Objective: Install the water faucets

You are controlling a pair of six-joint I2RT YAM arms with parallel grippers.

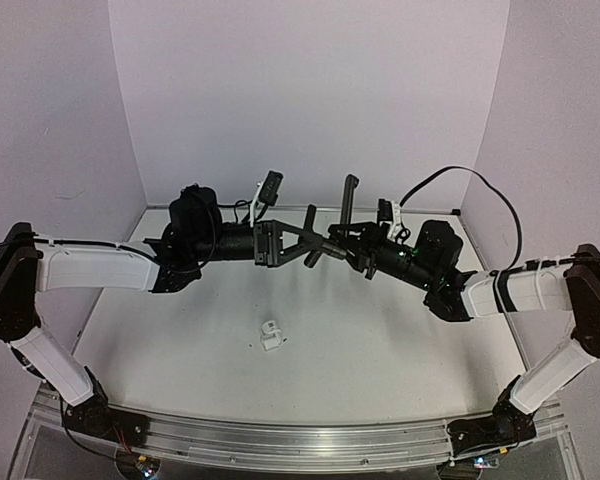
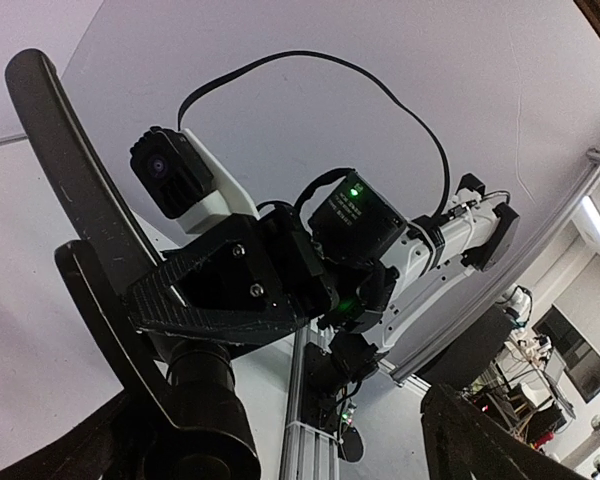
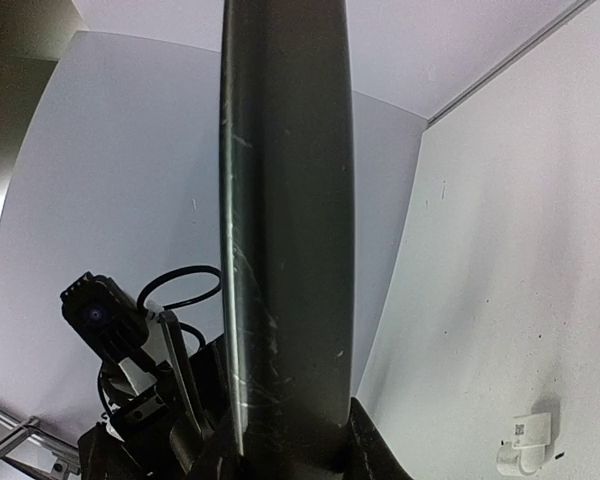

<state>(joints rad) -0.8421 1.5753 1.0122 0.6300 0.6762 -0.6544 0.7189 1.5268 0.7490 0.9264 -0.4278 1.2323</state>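
Right wrist view: a dark, scratched faucet part held by the right gripper [image 1: 340,235] fills the foreground. The gripper's two fingers show low in the view, on either side of the part. Top view: both arms meet in mid-air above the table [image 1: 400,340], the left gripper [image 1: 306,238] with fingers spread (they show at the lower corners of its wrist view). The white fitting [image 1: 271,336] lies on the table, apart from both grippers

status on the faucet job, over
Both raised, tips close: left gripper open, right gripper holding a faucet part. Fitting loose on table, ungripped. Nothing blocking fitting.
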